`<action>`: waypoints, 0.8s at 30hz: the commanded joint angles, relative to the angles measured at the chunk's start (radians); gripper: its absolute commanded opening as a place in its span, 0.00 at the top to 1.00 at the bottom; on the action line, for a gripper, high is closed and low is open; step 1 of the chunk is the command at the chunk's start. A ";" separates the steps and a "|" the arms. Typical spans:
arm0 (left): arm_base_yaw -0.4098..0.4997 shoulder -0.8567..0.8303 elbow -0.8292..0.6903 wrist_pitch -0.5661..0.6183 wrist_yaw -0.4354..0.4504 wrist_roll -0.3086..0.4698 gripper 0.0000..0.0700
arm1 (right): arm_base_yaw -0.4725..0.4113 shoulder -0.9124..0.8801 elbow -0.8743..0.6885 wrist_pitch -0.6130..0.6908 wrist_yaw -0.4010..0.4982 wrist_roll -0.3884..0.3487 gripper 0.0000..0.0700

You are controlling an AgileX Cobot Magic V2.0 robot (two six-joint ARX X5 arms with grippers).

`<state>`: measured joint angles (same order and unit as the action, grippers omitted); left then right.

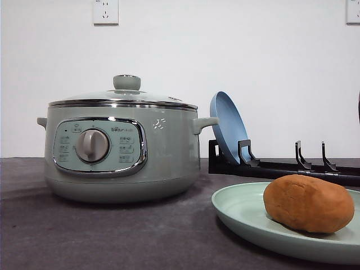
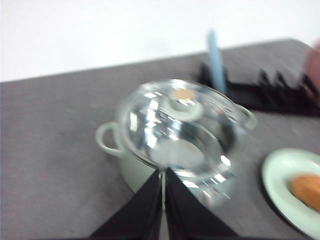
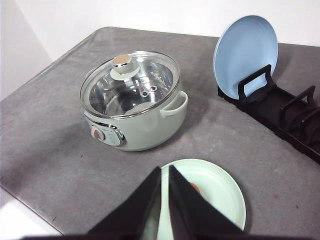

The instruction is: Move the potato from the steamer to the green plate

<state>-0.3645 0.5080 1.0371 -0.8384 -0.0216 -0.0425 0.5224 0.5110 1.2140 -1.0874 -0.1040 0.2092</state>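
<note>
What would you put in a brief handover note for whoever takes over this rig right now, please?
Left gripper: shut, empty, above the steamer.
Right gripper: shut, empty, above the green plate.
Potato lies on the green plate. Steamer's glass lid is on; inside looks empty.
Blue plate stands in the black rack.
Done: transfer looks complete.
Left: nothing evident beyond parking both arms.

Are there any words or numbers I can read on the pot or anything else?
Only "Bear" can be read for sure.
Steamer control panel: a small brand mark, "Bear", above the dial; tiny button labels, too small and blurred to read.
Steamer wall: a small pale logo, a sign, not words.
Green plate, blue plate, potato: no text.
</note>
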 commanded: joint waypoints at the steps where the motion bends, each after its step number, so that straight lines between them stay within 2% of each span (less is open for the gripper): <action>1: 0.056 -0.030 -0.079 0.108 -0.001 0.002 1.00 | 0.005 0.003 0.017 0.011 0.000 -0.008 0.98; 5: 0.184 -0.153 -0.317 0.374 -0.001 -0.003 1.00 | 0.005 0.003 0.017 0.011 0.001 -0.008 0.98; 9: 0.260 -0.268 -0.538 0.518 -0.001 -0.003 1.00 | 0.005 0.003 0.017 0.011 0.000 -0.008 0.98; 15: 0.319 -0.370 -0.777 0.577 -0.001 -0.004 1.00 | 0.005 0.003 0.017 0.011 0.001 -0.008 0.98; 24: 0.377 -0.470 -0.962 0.689 -0.001 -0.003 1.00 | 0.005 0.003 0.017 0.011 0.000 -0.008 0.98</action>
<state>0.0092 0.0404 0.0894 -0.1678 -0.0216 -0.0433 0.5224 0.5110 1.2140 -1.0874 -0.1040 0.2092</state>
